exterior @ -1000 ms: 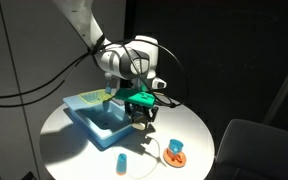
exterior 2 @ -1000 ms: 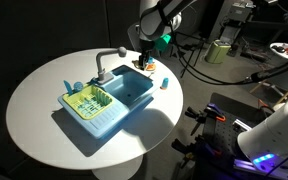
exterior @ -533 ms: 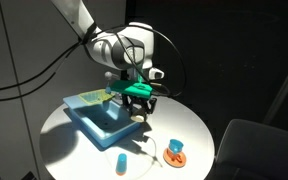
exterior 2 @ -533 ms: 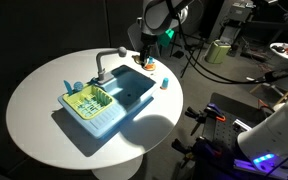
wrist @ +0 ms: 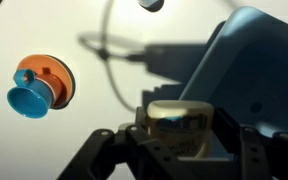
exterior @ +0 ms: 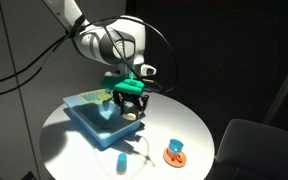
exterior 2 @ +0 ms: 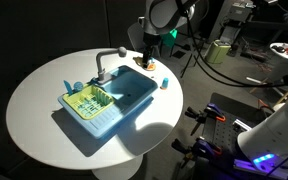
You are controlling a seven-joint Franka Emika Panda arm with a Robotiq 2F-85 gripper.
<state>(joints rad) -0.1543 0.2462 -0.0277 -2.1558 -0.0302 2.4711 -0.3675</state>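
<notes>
My gripper (wrist: 181,135) is shut on a cream cup (wrist: 181,112), which fills the gap between the dark fingers in the wrist view. In both exterior views the gripper (exterior: 130,108) (exterior 2: 144,55) hangs near one corner of a blue toy sink (exterior: 92,122) (exterior 2: 124,90) on the round white table (exterior: 184,125). The pale cup (exterior: 131,114) shows under the fingers. An orange saucer with a blue cup (wrist: 39,85) (exterior: 174,152) lies on the table beside the sink, apart from the gripper.
A green rack (exterior 2: 87,100) (exterior: 89,97) sits in the sink's other half, and a grey faucet (exterior 2: 106,60) stands at its back. A small blue cylinder (exterior: 120,162) (exterior 2: 165,83) stands on the table. Cables and equipment (exterior 2: 224,50) surround the table.
The arm has carried the cream cup slightly up and sideways near the sink's corner. The grip has not changed.
</notes>
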